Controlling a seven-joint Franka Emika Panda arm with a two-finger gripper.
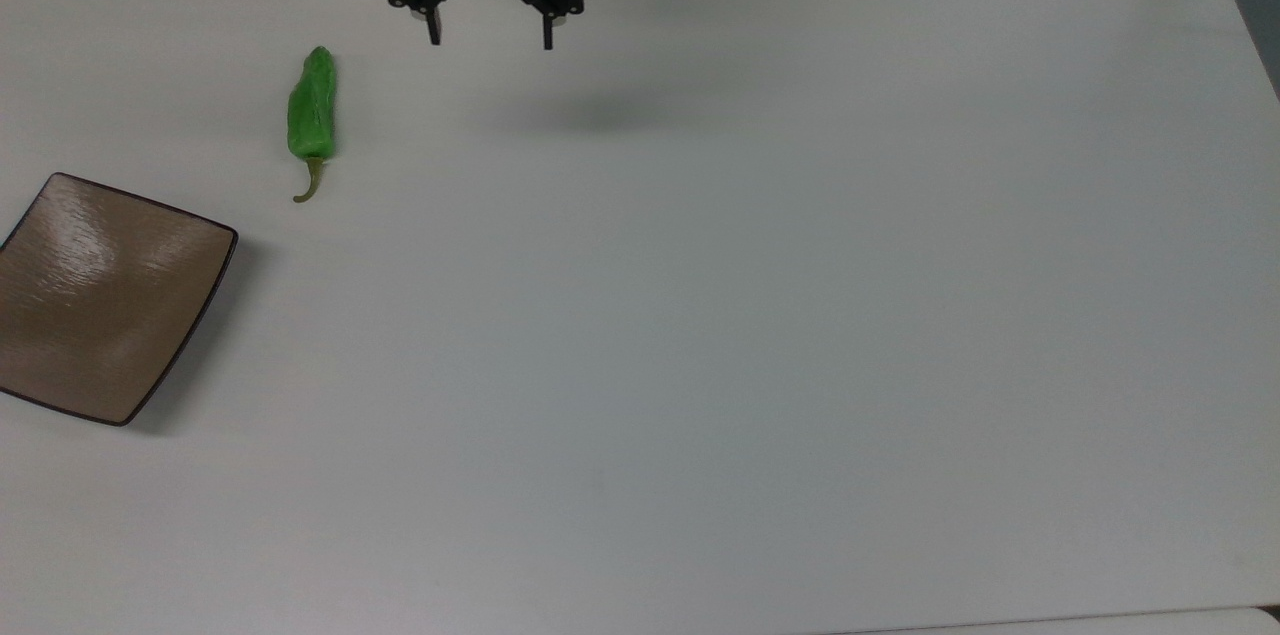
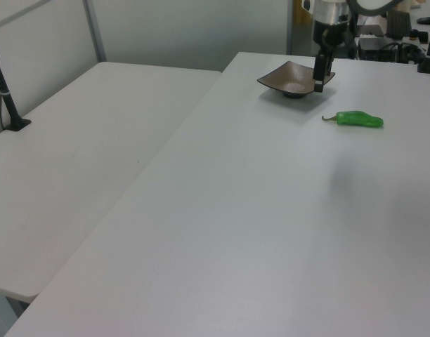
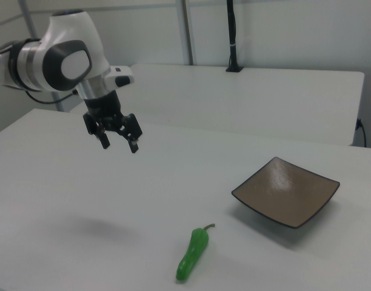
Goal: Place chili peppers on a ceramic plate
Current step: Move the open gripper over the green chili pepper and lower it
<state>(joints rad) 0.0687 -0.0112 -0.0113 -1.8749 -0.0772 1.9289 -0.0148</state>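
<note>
Top view: one gripper point(image 1: 490, 43) hung above the table point(image 1: 760, 315) with jaws spread wide, holding nothing; one chili pepper point(image 1: 311, 111) lay on the table, apart from the one ceramic plate point(image 1: 105, 300). Left view: the pepper point(image 2: 360, 119) lay near the plate point(image 2: 289, 77). Right view: the open gripper point(image 3: 119, 146) stood well apart from the pepper point(image 3: 193, 253). Judged risk: the glossy, rounded pepper could roll or slip from an off-centre pinch.

2 white tables point(image 2: 95, 154) point(image 3: 52, 200) stand side by side before pale walls point(image 3: 282, 30).
</note>
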